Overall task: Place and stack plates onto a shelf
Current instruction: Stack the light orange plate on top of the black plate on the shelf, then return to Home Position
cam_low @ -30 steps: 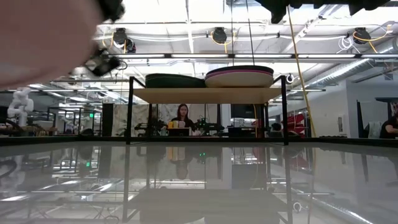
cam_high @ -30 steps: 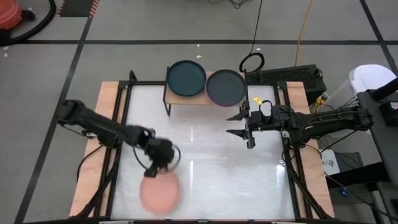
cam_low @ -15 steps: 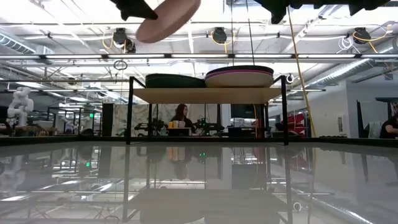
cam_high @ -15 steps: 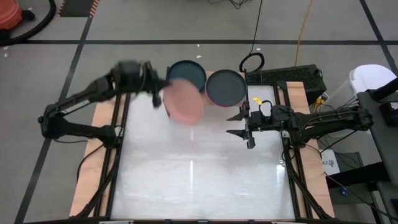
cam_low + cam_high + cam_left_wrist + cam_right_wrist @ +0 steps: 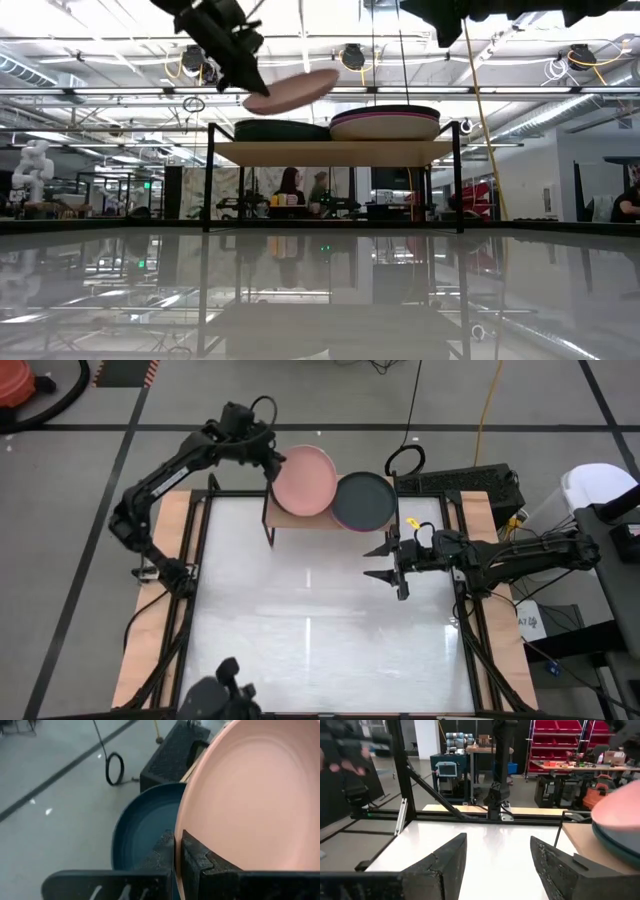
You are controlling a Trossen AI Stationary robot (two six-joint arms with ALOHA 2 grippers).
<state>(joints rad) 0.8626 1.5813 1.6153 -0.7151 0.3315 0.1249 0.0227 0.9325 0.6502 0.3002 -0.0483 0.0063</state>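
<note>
Left gripper, closed on the rim of a pink plate, holds it tilted above the teal plate on the shelf, at twelve o'clock on the table. Right gripper waits open at three o'clock.

Held by its rim in the left gripper above the shelf's left end: one plate, tilted, over another plate. Stacked on the shelf's right end: more plates. In front of that stack, over the table: the right gripper, half open.
</note>
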